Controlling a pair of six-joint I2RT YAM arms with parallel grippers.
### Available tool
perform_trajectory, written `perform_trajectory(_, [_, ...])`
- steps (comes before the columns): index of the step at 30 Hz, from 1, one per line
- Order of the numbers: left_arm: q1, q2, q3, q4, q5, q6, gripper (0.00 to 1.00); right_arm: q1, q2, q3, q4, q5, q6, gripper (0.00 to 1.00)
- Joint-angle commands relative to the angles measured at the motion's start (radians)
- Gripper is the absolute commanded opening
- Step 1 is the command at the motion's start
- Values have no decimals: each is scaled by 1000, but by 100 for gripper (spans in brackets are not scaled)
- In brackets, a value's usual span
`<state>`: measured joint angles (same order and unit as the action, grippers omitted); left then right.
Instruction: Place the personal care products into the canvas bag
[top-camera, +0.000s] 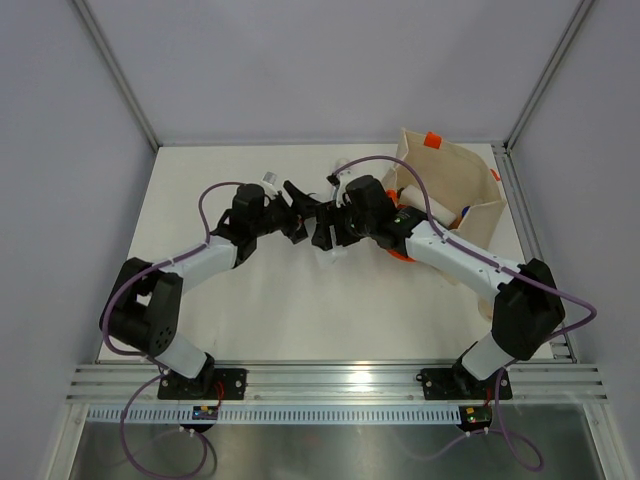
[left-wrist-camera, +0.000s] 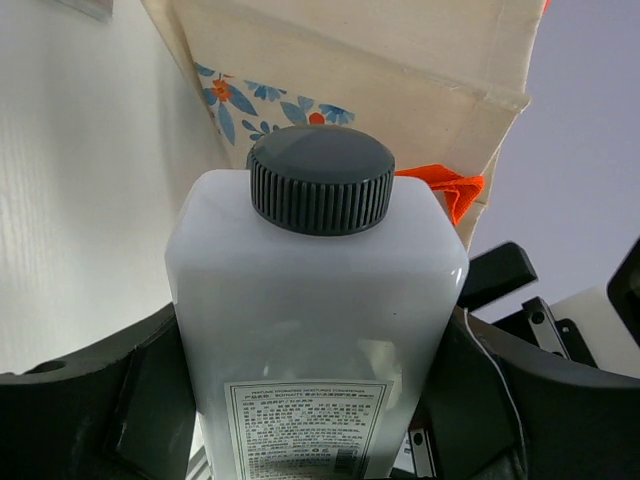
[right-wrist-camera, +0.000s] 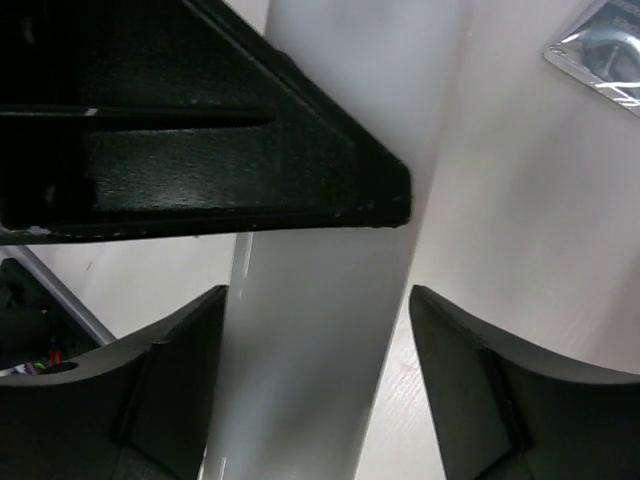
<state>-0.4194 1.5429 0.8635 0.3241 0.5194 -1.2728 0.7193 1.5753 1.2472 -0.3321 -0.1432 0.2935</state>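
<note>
At the middle of the table (top-camera: 250, 300) the two arms meet nose to nose, sharing one item. The left gripper (left-wrist-camera: 315, 410) is partly closed and clamps the lower body of a white bottle (left-wrist-camera: 315, 330) with a dark ribbed cap (left-wrist-camera: 320, 180), cap pointing away towards the canvas bag (top-camera: 450, 185). The right gripper (right-wrist-camera: 315, 390) has a finger on each side of the same bottle, further along its smooth wall. One finger looks pressed against it, while a sliver of table shows beside the other, so I cannot tell whether it has a firm hold. One black finger of the left gripper crosses just above.

The bag slumps at the far right of the table, close behind the right arm, with one orange handle (left-wrist-camera: 445, 190) drooping. A silver tube (right-wrist-camera: 600, 50) lies on the table nearby.

The likely trouble is timing. If the left lets go before the right has clamped, the slick bottle could slide out and drop. If both pull while clamped, it may twist or the fingers may knock together. Later, the bag's soft rim could catch the bottle.
</note>
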Motion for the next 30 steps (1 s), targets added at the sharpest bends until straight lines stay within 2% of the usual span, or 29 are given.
perform_trajectory(1, [-13, -17, 63, 237, 53, -94, 0, 9, -14, 21, 53, -27, -40, 71])
perform_trajectory(3, [-21, -14, 63, 256, 54, -105, 5, 8, -23, 32, 45, -70, -74, 61])
perform_trajectory(4, [-22, -13, 66, 260, 63, -105, 11, 3, -27, 41, 42, -93, -86, 45])
perform_trajectory(5, [-25, -13, 68, 259, 68, -106, 30, -3, -29, 49, 33, -139, -93, 37])
perform_trajectory(7, [-27, -13, 68, 271, 88, -106, 48, -12, -21, 99, -29, -170, -125, 16])
perform_trajectory(8, [-27, -18, 66, 271, 91, -97, 62, -30, -12, 118, -56, -218, -138, 10])
perform_trajectory(10, [-27, -35, 60, 286, 94, -91, 73, -61, -11, 155, -94, -263, -160, 1])
perform_trajectory(14, [-27, -56, 86, 224, 117, -42, 97, -159, -21, 182, -120, -444, -206, 0])
perform_trajectory(17, [-27, -86, 107, 146, 117, 15, 99, -207, -18, 213, -171, -499, -264, 0])
perform_trajectory(23, [-25, -177, 215, -205, 27, 248, 99, -244, -49, 253, -223, -568, -353, 0])
perform_trajectory(30, [-4, -259, 241, -378, -45, 401, 99, -296, -96, 310, -229, -622, -352, 0])
